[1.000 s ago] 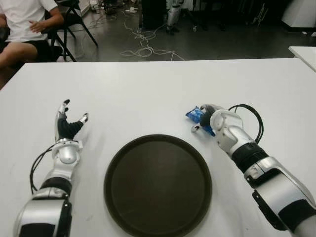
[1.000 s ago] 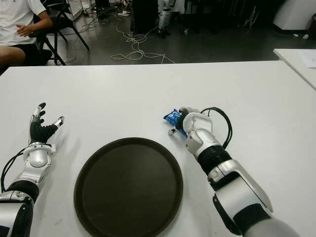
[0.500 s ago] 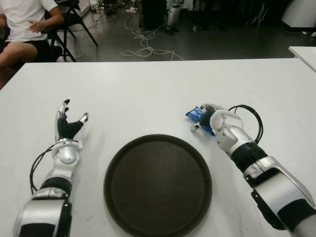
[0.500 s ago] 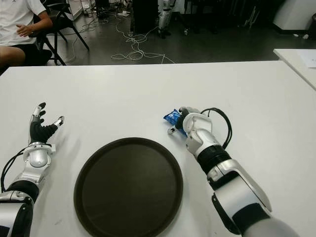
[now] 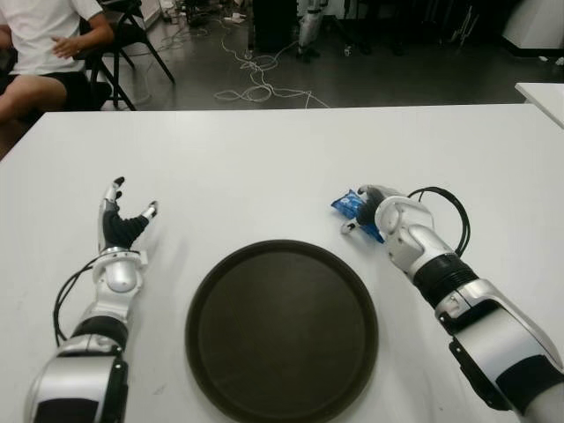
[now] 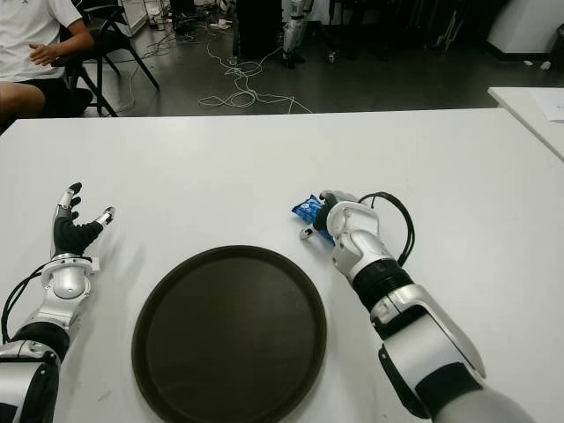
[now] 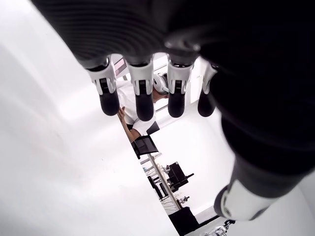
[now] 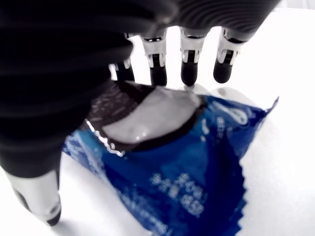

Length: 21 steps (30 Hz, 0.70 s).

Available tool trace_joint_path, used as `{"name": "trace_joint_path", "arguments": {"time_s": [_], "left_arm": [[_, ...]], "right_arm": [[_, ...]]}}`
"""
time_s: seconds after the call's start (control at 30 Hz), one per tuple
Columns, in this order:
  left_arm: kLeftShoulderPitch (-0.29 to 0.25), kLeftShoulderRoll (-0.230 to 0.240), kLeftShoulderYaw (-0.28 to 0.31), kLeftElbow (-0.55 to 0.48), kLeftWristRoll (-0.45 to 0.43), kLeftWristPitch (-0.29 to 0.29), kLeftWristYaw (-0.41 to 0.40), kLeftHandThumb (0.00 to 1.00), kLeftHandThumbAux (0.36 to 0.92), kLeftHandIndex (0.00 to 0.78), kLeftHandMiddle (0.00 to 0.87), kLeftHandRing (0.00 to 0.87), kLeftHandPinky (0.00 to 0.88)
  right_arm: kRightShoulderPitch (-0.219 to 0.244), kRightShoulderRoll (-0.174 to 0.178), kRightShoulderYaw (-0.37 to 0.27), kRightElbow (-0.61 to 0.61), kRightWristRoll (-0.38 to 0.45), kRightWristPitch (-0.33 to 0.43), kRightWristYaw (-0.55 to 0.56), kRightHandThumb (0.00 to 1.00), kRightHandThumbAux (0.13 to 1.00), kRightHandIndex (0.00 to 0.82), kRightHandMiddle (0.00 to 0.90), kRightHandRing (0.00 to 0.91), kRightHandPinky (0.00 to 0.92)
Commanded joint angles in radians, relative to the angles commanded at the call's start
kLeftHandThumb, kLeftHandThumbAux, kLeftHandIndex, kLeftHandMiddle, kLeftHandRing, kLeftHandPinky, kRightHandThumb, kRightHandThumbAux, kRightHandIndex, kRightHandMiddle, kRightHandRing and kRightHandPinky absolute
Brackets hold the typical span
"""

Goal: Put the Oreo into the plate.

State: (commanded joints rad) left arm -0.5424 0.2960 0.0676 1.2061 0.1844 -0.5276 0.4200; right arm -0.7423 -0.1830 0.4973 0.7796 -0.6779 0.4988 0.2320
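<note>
I see the white table [image 5: 264, 159] w/ a round dark plate [image 5: 282, 330] at its near-centre edge, nothing in it.

Oreo pack [image 5: 352, 208]: blue wrapper, lying on the table just beyond the plate's right-rear rim, apart from the plate. Right wrist view shows the pack [image 8: 187, 167] directly under the palm, cookie print facing up.

Right hand [image 5: 374, 207]: over the Oreo pack, palm down, covering its right part. Fingers [image 8: 189, 61] extend past the pack's far edge, thumb tip [image 8: 39, 204] down at the pack's near side. Fingers are straight, not wrapped round the wrapper; I read the hand as wide, no grip on the pack. Whether the palm actually touches the wrapper: can't tell. Black cable [image 5: 445, 207] loops off the right wrist, to the right of the hand.

Left hand [image 5: 123, 225]: idle, well left of the plate, above the table's left portion, fingers pointing away from the robot. Left wrist view shows fingers [image 7: 142, 93] spread and straight, holding nothing → wide.

Bkgd: a seated person [image 5: 48, 53] in a white shirt at far left beyond the table, black chair [image 5: 132, 31] beside them, white cables [image 5: 256, 84] on the dark floor, corner of a second white table [image 5: 542, 97] at far right.
</note>
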Motion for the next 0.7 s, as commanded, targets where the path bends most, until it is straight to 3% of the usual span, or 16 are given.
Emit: {"name": "trace_joint_path", "arguments": {"time_s": [0.37,0.7], "left_arm": [[0.002,0.002,-0.004,0.0,0.004,-0.012,0.0,0.0,0.758,0.075,0.101,0.075,0.055],[0.0,0.005,-0.007,0.001,0.008,-0.007,-0.003,0.0,0.752,0.083,0.112,0.083,0.054]], "right_arm": [[0.031,0.007,-0.05,-0.025,0.024,-0.047,-0.131,0.0,0.714,0.16,0.168,0.13,0.017],[0.049,0.003,-0.101,-0.047,0.084,-0.119,-0.177,0.0,0.719,0.211,0.199,0.177,0.093]]}}
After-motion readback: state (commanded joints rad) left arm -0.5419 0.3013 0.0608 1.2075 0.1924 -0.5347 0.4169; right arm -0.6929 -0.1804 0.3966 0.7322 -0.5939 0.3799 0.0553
